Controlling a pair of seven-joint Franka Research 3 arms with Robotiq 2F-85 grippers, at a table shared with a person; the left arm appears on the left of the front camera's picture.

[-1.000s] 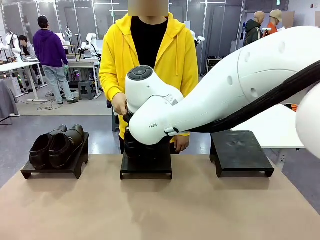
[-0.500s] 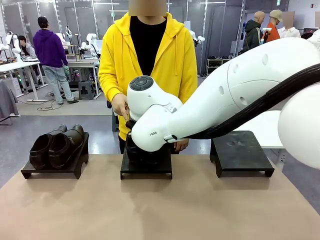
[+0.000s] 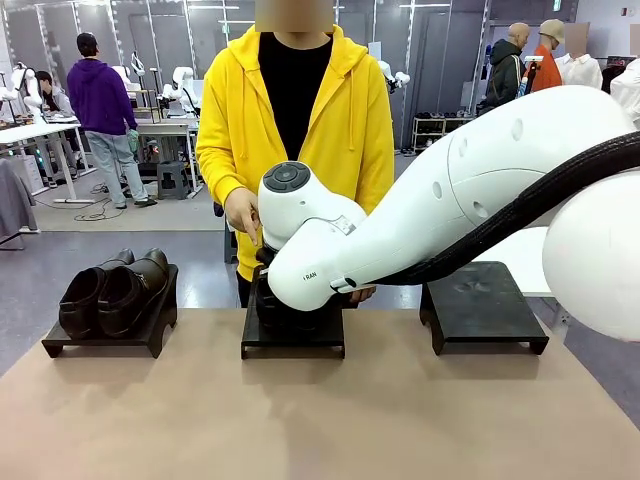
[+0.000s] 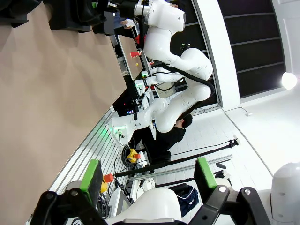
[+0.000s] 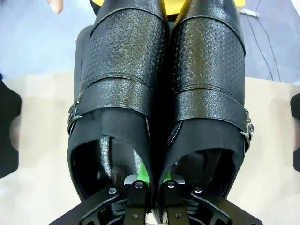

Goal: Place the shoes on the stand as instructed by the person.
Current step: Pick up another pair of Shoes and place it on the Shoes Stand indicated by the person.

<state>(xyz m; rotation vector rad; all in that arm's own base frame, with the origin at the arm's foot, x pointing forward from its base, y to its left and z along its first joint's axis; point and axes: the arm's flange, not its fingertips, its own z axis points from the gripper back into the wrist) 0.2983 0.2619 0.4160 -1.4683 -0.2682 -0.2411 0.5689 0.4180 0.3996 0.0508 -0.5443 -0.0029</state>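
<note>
**Second pair of shoes sitting on the middle stand**

While the right arm is reaching across the surface (image 3: 320, 420), three black stands are standing in a row at its far edge. The left stand (image 3: 100, 340) is carrying one pair of shoes (image 3: 112, 290), side by side, toes pointing away from the robot. The right stand (image 3: 484, 305) is carrying nothing. The middle stand (image 3: 292, 338) is carrying the second pair (image 5: 159, 93), mostly covered by the arm in the front view.

In the right wrist view, the right hand (image 5: 151, 180) is sitting between the two shoes at their heels. Its fingers are lying close together, each one inside a shoe opening, with the two inner walls between them; I cannot tell if they are pinching or already letting go.

The left hand (image 4: 147, 176) is spread wide, holding nothing, away from the shoes.

The second pair is glossy black, with dotted toe caps, a strap and a metal buckle on each outer side.

The person (image 3: 295, 120) in yellow is standing just behind the middle stand.
</note>
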